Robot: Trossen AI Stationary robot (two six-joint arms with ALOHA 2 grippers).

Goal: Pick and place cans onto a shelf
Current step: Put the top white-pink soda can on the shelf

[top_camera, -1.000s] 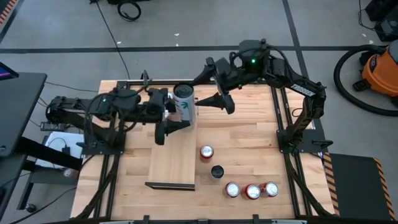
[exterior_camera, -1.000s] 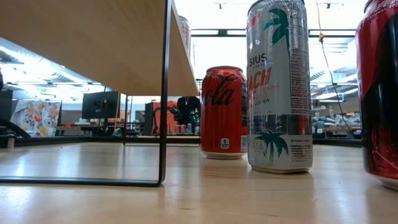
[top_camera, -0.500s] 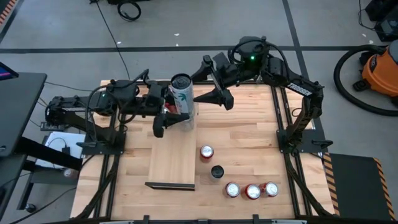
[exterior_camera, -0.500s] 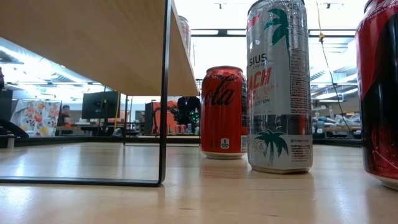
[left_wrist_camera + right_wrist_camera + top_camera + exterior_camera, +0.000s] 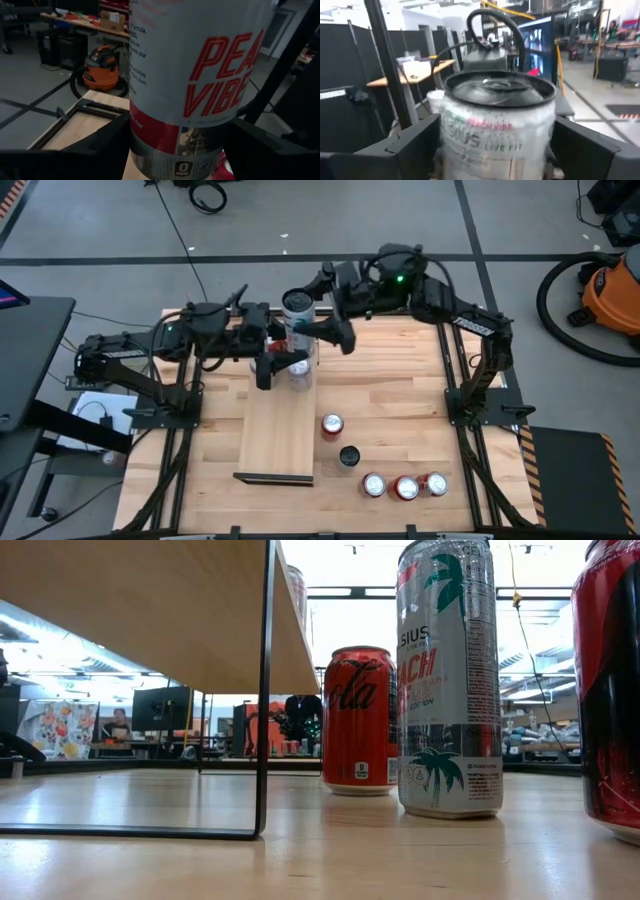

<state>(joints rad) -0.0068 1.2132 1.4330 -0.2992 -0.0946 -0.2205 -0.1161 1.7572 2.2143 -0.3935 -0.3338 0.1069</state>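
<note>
A tall white can [image 5: 297, 325] with red lettering [image 5: 200, 75] stands upright in the air over the far end of the shelf [image 5: 277, 430]. My left gripper [image 5: 281, 362] is shut on it. My right gripper [image 5: 320, 330] is open. Its fingers [image 5: 415, 142] stand on either side of the can's top part [image 5: 497, 115], and I cannot tell whether they touch it. In the low view another can [image 5: 298, 595] shows on top of the shelf [image 5: 150, 610]. My left gripper pinches the white can's lower body [image 5: 150, 145] between its two fingers [image 5: 100, 147], one on each side. The fingers lie level and come from the table's left. The can stays upright, lifted clear of the shelf.
On the table right of the shelf stand a red can [image 5: 331, 424], a white can with a black top [image 5: 349, 455] and a row of three cans [image 5: 405, 487] near the front edge. The low view shows a red can [image 5: 360, 720] and a tall white one [image 5: 447, 680] close by.
My left gripper has carried the white can toward the table's far edge, still upright. My right gripper has swung toward the table's left, up to the can, and its fingers now flank the can's top.
</note>
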